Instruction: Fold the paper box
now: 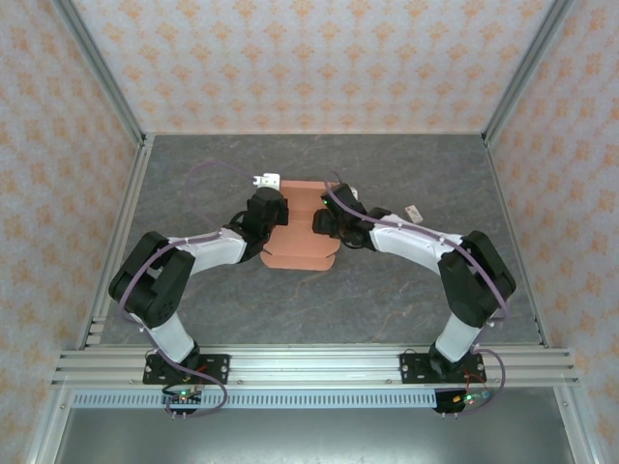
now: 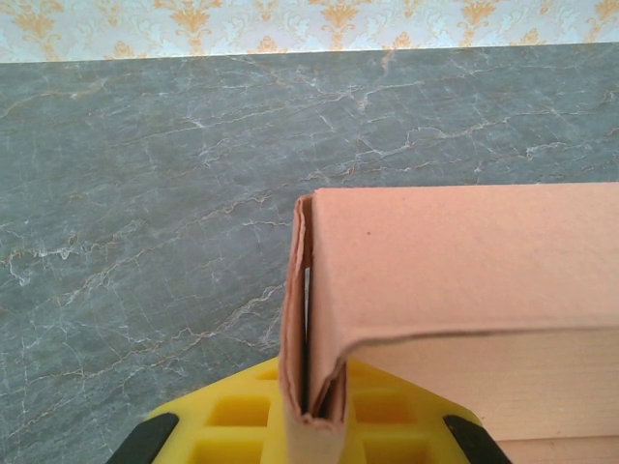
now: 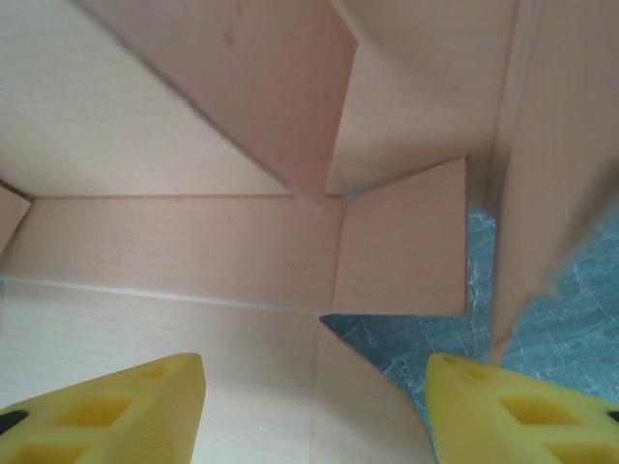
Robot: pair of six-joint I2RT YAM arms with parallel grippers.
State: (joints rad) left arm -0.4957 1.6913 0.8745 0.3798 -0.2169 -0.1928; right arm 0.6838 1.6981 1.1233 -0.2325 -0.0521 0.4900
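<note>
The paper box (image 1: pixel 302 246) is lying partly folded at the middle of the grey marbled table (image 1: pixel 416 290), squarely between the two arms. Its salmon panels are spreading from the wrists back toward the near edge.

The left gripper (image 2: pixel 311 411) is pinching shut on a doubled-over side wall at the box's left edge. The thin card is standing upright between the yellow fingers (image 2: pixel 232 425), and the wall's top face is running off to the right in the wrist view.

The right gripper (image 3: pixel 314 406) is hanging over the box's right side with its jaws apart and nothing between them. Beneath its fingers (image 3: pixel 116 406), creased floor panels, a corner tab and a raised flap are showing, and a wedge of bare table is peeking through the unclosed corner.

The overhead view suggests the sheet is running slightly longer from near to far than from side to side, though the arms are covering too much of it to be sure. With the left side pinned, the loose flaps are lying directly below and ahead of the right gripper. That probably makes the right arm the nearer one for the next fold, likely working inward toward the held wall.
</note>
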